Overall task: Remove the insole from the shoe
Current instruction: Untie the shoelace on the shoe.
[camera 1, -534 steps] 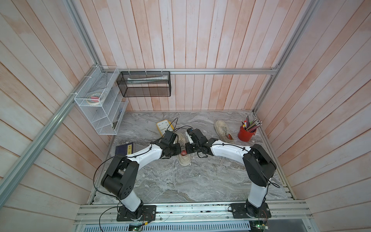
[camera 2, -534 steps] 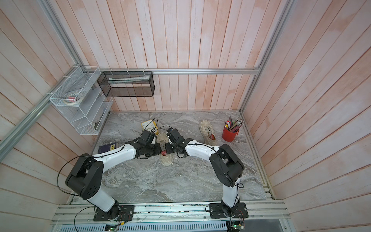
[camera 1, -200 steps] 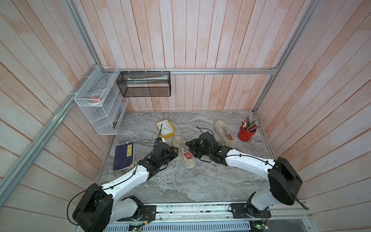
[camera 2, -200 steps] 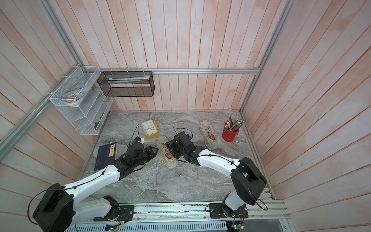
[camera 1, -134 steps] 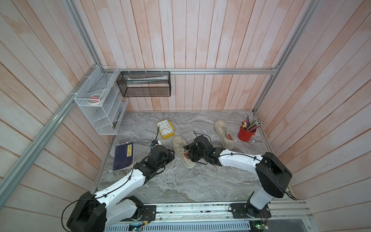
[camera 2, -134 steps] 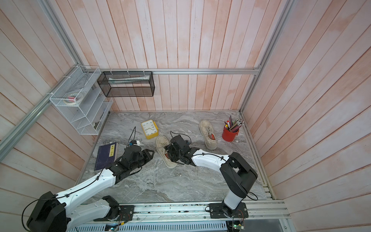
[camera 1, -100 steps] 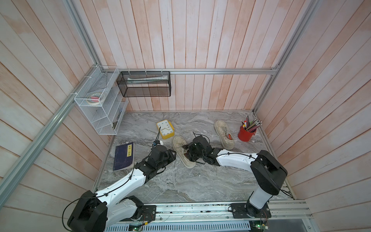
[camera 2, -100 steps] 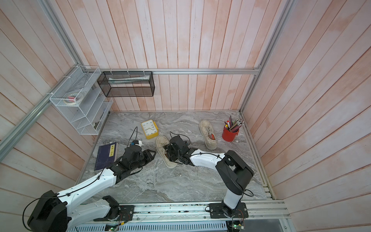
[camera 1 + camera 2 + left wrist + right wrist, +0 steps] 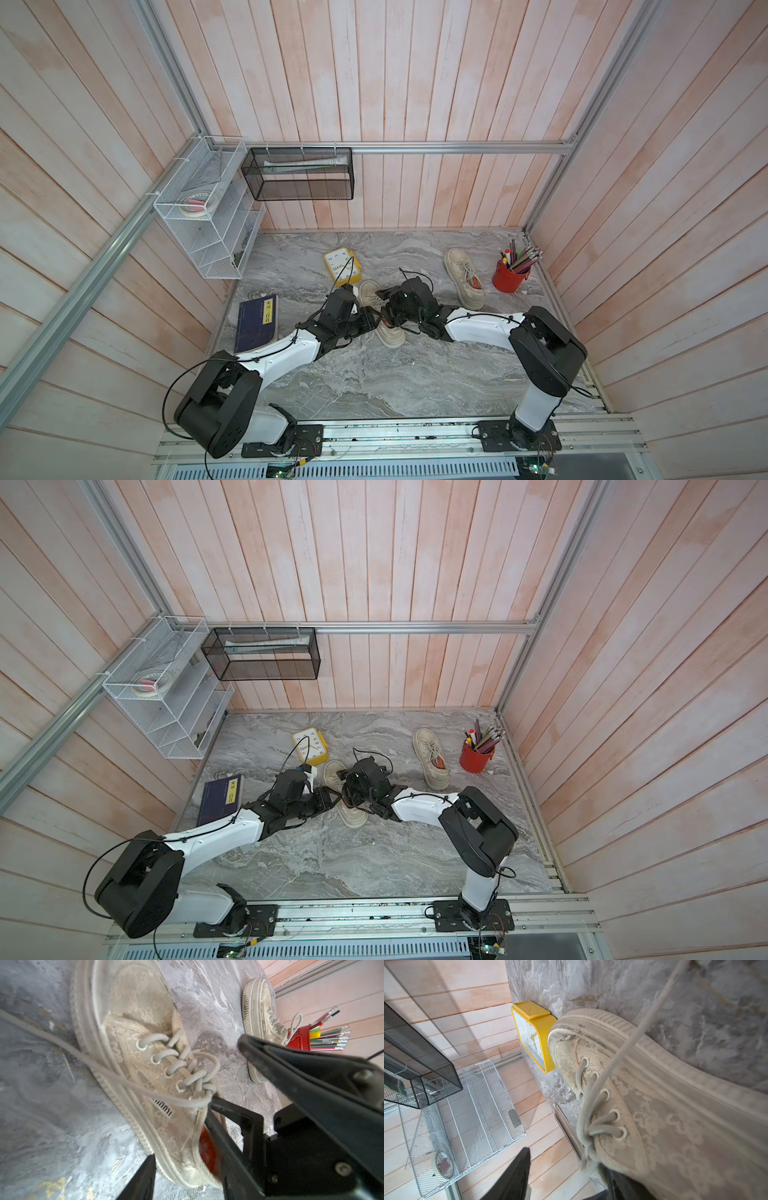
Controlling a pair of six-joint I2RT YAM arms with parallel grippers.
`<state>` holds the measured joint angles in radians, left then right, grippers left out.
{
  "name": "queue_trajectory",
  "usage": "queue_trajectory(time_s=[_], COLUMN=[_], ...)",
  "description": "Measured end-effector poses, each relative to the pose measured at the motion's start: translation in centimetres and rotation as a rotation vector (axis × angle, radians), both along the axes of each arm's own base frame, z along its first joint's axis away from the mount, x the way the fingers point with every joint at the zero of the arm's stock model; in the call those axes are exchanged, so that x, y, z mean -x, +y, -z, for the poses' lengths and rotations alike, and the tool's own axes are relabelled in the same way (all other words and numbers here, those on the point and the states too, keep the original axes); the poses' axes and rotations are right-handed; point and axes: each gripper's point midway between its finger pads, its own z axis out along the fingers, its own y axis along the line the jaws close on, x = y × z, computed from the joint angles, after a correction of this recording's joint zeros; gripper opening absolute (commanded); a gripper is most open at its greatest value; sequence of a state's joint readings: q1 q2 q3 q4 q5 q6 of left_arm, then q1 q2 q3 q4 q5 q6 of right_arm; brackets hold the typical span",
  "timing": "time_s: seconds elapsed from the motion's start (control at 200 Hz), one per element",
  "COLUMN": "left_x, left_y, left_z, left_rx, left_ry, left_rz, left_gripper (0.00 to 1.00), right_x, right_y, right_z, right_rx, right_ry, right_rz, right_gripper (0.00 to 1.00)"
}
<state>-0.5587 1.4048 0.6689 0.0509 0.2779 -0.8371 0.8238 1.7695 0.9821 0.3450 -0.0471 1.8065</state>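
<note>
**A:** Marble-look tabletop [image 9: 374,374], pink plank walls all round. Where was the shoe [image 9: 390,336]?

**B:** Near the middle, standing on its sole, toe just beside the yellow clock [image 9: 341,266]. Both grippers were at it, one from each side.

**A:** Insole?

**B:** The red insole [image 9: 205,1147] was inside the shoe, showing at the heel opening in the left wrist view. Not out yet.

**A:** Left gripper [image 9: 178,1140]?

**B:** Its jaws stood apart with the heel-side wall between them, one finger outside by the sole rim and one inside by the insole. I couldn't tell if they were squeezing.

**A:** Right gripper [image 9: 225,1073]?

**B:** Jaws were spread and held nothing. One finger was in the air above the laces, the other down by the lace knot at the opening. A loose lace ran across both wrist views.

**A:** Anything else?

**B:** A second shoe [image 9: 463,274] sat well apart toward the right, next to a red pencil cup [image 9: 509,278]. A blue book [image 9: 257,322] lay on the left.
</note>
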Motion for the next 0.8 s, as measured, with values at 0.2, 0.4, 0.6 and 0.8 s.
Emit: queue_trajectory(time_s=[0.2,0.4,0.6,0.8], left_x=[0.1,0.0,-0.4,-1.3], left_y=[-0.6,-0.7,-1.0,-1.3], left_z=[0.8,1.1,2.6,3.1], left_rx=[0.009,0.011,-0.006,-0.014], left_ry=[0.018,0.025,0.064,0.077], left_rz=[0.031,0.031,0.022,0.008], left_gripper=[0.46,0.47,0.51,0.36], right_x=[-0.5,-0.9,-1.2,-1.4], right_y=[-0.2,-0.2,0.1,0.5], right_z=[-0.3,0.5,1.0,0.3], right_rx=[0.009,0.036,0.057,0.057], right_ry=[-0.034,-0.056,-0.081,-0.122], right_rz=[0.016,0.014,-0.003,-0.016], right_gripper=[0.58,0.58,0.57,0.56])
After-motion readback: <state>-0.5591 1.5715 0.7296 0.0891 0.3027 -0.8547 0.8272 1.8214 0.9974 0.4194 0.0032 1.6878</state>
